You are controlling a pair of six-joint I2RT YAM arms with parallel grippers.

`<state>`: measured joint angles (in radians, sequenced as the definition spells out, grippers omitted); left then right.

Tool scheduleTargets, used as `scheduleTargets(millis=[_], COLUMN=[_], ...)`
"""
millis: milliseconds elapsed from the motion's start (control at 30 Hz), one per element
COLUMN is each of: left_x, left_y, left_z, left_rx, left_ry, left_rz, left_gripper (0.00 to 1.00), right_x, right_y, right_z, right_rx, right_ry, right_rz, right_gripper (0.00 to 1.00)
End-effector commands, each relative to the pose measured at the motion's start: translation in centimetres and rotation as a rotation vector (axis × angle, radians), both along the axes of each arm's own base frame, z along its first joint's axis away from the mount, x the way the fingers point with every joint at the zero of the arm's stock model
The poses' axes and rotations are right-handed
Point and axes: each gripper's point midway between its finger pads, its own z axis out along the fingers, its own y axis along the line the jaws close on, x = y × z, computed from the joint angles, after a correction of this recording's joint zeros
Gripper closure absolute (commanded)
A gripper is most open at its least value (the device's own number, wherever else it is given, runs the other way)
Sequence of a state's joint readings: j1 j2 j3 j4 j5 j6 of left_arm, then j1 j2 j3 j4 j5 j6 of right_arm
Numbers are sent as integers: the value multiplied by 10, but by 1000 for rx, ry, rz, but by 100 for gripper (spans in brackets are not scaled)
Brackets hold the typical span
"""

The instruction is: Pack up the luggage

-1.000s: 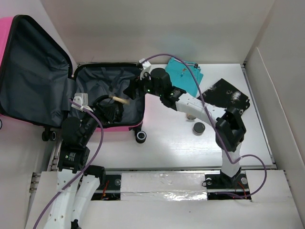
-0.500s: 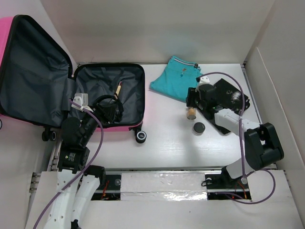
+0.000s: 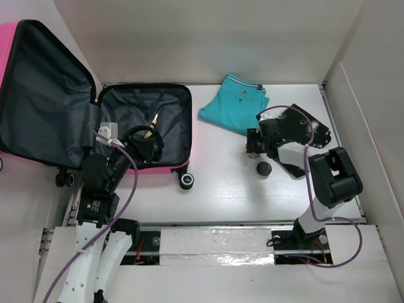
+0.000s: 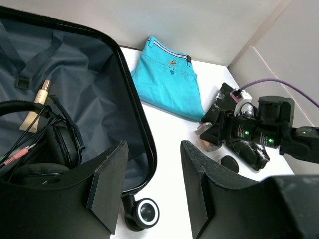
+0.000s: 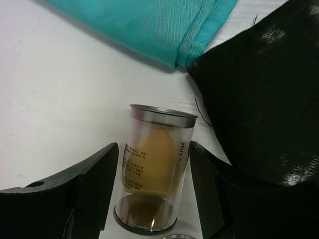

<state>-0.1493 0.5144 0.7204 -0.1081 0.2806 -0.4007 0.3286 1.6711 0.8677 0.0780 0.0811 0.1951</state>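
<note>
The open pink luggage (image 3: pixel 183 165) lies at the left, its dark grey lining (image 3: pixel 126 107) showing and its lid (image 3: pixel 44 101) leaning back. Black headphones (image 3: pixel 142 142) and a small tan-tipped item (image 3: pixel 153 121) lie inside. My left gripper (image 4: pixel 152 189) is open and empty, above the luggage's near right rim (image 4: pixel 144 129). My right gripper (image 5: pixel 154 189) is open, with one finger on each side of a clear cylinder holding a tan sponge (image 5: pixel 155 174) that stands on the table. Folded teal shorts (image 3: pixel 237 104) lie behind it.
A black cloth (image 3: pixel 306 129) lies to the right of the right gripper (image 3: pixel 252 144) and also shows in the right wrist view (image 5: pixel 269 99). A small black round jar (image 3: pixel 263 169) sits just in front of it. A luggage wheel (image 3: pixel 186 182) sticks out. White walls enclose the table.
My right arm has left the luggage, where the tan-tipped item now lies. It has swung right and lowered its open fingers around the sponge cylinder. The left arm has not moved.
</note>
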Motion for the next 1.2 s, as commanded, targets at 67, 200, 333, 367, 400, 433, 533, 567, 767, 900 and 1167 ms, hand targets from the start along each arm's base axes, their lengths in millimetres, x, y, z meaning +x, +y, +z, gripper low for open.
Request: scheduleTargets(millis=[67, 200, 333, 367, 400, 433, 533, 567, 767, 900, 1167], left_x=[1, 1, 1, 1, 0, 0, 0, -1, -2, -1, -5], left_y=[-4, -4, -5, -5, -5, -5, -6, -6, -5, -1, -2], left_z=[14, 14, 14, 14, 15, 15, 16, 16, 17, 16, 20], left_rx=[-1, -2, -1, -1, -2, -3, -4, -4, -6, 1, 5], left_ry=[-55, -54, -56, -56, -58, -59, -62, -63, -67, -65, -77], left_rz=[-21, -24, -27, -29, -30, -32, -33, -33, -27, -9, -14], left_gripper=[56, 57, 57, 56, 56, 57, 56, 56, 56, 57, 56], right_x=[9, 9, 3, 1, -3, -4, -12, -13, -3, 0, -3], right_y=[16, 22, 42, 48, 58, 72, 121, 136, 270, 332, 268], right_z=[12, 13, 41, 61, 71, 88, 139, 152, 258, 295, 265], right_rx=[35, 69, 107, 124, 144, 175, 275, 308, 578, 748, 635], right_ry=[-33, -33, -95, -136, -150, -179, -262, -282, -404, -405, -469], right_rz=[38, 54, 99, 113, 148, 189, 320, 355, 598, 729, 563], right_gripper=[39, 58, 59, 59, 59, 59, 59, 59, 51, 14, 21])
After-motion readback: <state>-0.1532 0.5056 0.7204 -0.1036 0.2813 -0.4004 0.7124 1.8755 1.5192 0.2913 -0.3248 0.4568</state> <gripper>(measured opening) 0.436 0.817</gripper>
